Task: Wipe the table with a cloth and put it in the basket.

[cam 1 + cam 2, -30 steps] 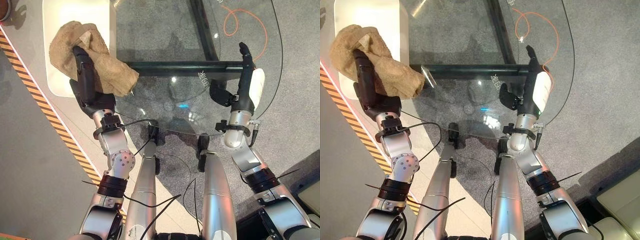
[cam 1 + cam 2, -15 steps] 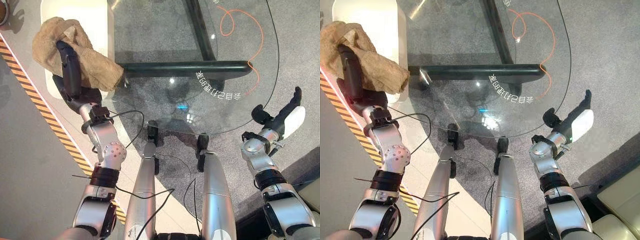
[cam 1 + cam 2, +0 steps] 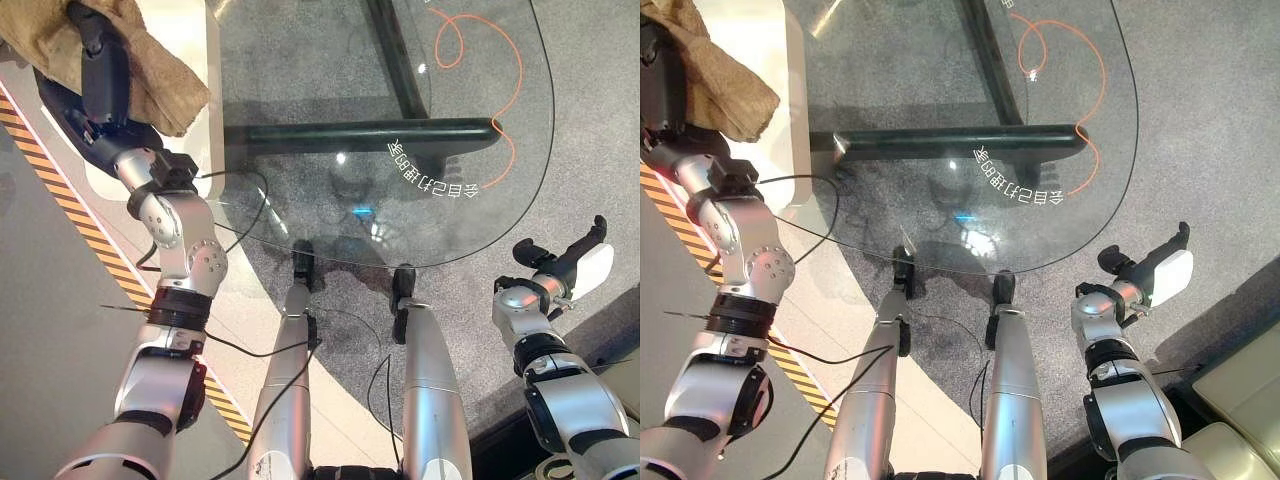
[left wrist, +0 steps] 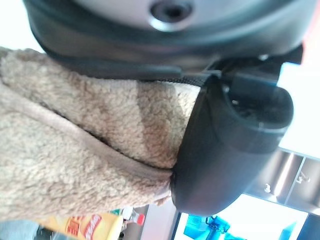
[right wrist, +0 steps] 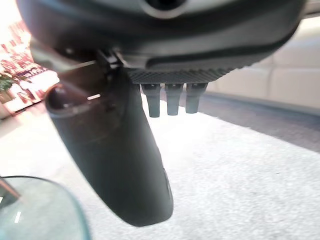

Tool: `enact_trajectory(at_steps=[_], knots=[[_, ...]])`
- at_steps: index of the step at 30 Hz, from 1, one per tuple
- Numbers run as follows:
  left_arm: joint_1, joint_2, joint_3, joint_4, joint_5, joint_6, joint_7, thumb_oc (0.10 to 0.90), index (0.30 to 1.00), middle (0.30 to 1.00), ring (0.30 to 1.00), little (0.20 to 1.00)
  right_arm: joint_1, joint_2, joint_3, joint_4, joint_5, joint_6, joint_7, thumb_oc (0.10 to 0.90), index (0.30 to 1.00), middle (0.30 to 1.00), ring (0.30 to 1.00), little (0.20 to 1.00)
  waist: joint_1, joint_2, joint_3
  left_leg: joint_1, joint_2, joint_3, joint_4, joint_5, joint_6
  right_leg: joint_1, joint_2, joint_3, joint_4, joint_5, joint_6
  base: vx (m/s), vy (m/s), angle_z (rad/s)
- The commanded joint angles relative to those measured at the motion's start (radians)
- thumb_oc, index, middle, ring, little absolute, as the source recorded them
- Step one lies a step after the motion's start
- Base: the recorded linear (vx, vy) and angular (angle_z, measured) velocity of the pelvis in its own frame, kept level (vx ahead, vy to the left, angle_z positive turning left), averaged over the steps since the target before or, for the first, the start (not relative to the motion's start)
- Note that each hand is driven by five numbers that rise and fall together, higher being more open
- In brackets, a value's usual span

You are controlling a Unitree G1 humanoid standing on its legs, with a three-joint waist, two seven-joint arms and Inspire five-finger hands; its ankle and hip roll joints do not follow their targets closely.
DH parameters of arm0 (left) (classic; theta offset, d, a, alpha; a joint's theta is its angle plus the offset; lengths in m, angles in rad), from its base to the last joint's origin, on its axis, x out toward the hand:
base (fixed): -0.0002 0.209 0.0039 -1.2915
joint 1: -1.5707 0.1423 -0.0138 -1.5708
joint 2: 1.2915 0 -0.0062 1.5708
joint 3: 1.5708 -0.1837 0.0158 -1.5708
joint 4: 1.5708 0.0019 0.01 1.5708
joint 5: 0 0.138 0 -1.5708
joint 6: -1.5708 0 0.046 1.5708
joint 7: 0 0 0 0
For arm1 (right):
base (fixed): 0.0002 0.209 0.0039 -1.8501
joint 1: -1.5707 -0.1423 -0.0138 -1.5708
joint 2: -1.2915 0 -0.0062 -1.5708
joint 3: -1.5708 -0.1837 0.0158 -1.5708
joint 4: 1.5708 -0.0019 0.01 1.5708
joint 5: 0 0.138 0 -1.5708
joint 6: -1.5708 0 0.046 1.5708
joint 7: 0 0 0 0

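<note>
Left eye view: my left hand (image 3: 95, 85) is up at the far left, off the glass table (image 3: 480, 215) and over the white basket (image 3: 190, 35) beside it. The cloth (image 3: 150, 75) is bunched round this hand, draped over its far side and hanging toward the table edge. My right hand (image 3: 575, 265) is low at the right, past the table rim and over the carpet, well apart from the cloth.

Right eye view: same layout. The cloth (image 3: 725, 85) trails from my left hand (image 3: 660, 85) toward the table; its long axis runs from the far left corner in toward the glass.

Left wrist view: the cloth (image 4: 75, 165) lies pressed against the palm, the thumb (image 4: 230, 150) clamped across its edge. Left hand has it pinched.

Right wrist view: fingers (image 5: 172, 97) straight and relaxed, thumb (image 5: 115, 160) standing free, nothing held.

Judgement: the left hand alone carries the cloth; the basket is already in view, beneath that hand.
</note>
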Motion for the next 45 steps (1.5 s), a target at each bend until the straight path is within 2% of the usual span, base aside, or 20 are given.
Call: enact_trajectory(at_steps=[1,8,20,24,29,34,35,42,45], knots=[[-0.145,0.117,0.028,0.013,0.142,-0.082,0.073,0.100,0.300,0.300,0.300,0.200,0.006,-0.105,0.012,0.050,0.006,0.010,0.003,0.800,0.900,0.900,0.900,0.900,0.010,-0.013,-0.026,0.039,-0.080,0.094,0.122,-0.201,0.103,0.053,0.079,-0.053,-0.210,0.110,-0.023,0.00,0.000,0.00],[-0.199,0.183,-0.008,0.137,0.185,-0.061,0.173,0.100,0.300,0.300,0.300,0.200,0.027,-0.106,0.024,0.097,0.023,0.061,0.050,0.800,0.900,0.900,0.900,0.900,-0.003,-0.013,-0.026,0.039,-0.076,0.097,0.121,-0.200,0.101,0.048,0.084,-0.047,-0.205,0.105,-0.028,0.00,0.017,-0.04],[-0.273,0.271,-0.090,0.390,0.266,0.084,0.261,0.100,0.300,0.300,0.300,0.200,0.029,-0.114,0.061,0.118,0.017,0.090,0.121,0.800,0.900,0.900,0.900,0.900,-0.026,-0.018,-0.026,0.043,-0.066,0.107,0.111,-0.192,0.092,0.047,0.090,-0.041,-0.211,0.103,-0.030,0.00,0.010,0.00],[-0.293,0.287,-0.110,0.457,0.271,0.132,0.261,0.100,0.300,0.300,0.300,0.200,0.031,-0.112,0.067,0.128,0.018,0.089,0.124,0.800,0.900,0.900,0.900,0.900,-0.032,-0.020,-0.026,0.040,-0.064,0.108,0.115,-0.192,0.091,0.043,0.093,-0.035,-0.208,0.103,-0.030,-0.01,0.035,-0.04],[-0.331,0.312,-0.138,0.561,0.284,0.253,0.240,0.100,0.300,0.300,0.300,0.200,0.030,-0.116,0.069,0.149,0.019,0.092,0.140,0.800,0.900,0.900,0.900,0.900,-0.042,-0.026,-0.026,0.040,-0.060,0.114,0.112,-0.190,0.090,0.044,0.093,-0.031,-0.217,0.110,-0.025,-0.01,0.028,-0.02],[-0.348,0.325,-0.152,0.609,0.288,0.315,0.245,0.100,0.300,0.300,0.300,0.200,0.040,-0.113,0.071,0.152,0.017,0.081,0.145,0.800,0.900,0.900,0.900,0.900,-0.049,-0.029,-0.026,0.037,-0.061,0.114,0.113,-0.191,0.090,0.039,0.097,-0.027,-0.219,0.112,-0.024,0.00,0.008,0.00],[-0.352,0.328,-0.156,0.627,0.282,0.352,0.241,0.100,0.300,0.300,0.300,0.200,0.038,-0.112,0.073,0.148,0.016,0.080,0.143,0.800,0.900,0.900,0.900,0.900,-0.051,-0.029,-0.026,0.037,-0.062,0.116,0.110,-0.191,0.092,0.038,0.098,-0.026,-0.222,0.113,-0.023,0.00,0.000,0.00],[-0.356,0.337,-0.170,0.676,0.287,0.431,0.215,0.100,0.300,0.300,0.300,0.200,0.031,-0.111,0.079,0.139,0.015,0.082,0.140,0.800,0.900,0.900,0.900,0.900,-0.055,-0.033,-0.026,0.031,-0.064,0.115,0.113,-0.191,0.094,0.032,0.101,-0.022,-0.225,0.120,-0.021,0.00,0.000,0.00],[-0.356,0.336,-0.173,0.684,0.284,0.436,0.205,0.100,0.300,0.300,0.300,0.200,0.029,-0.110,0.079,0.138,0.015,0.084,0.139,0.800,0.900,0.900,0.900,0.900,-0.056,-0.034,-0.026,0.030,-0.064,0.114,0.112,-0.190,0.094,0.033,0.102,-0.022,-0.230,0.122,-0.021,0.00,0.000,0.00]])
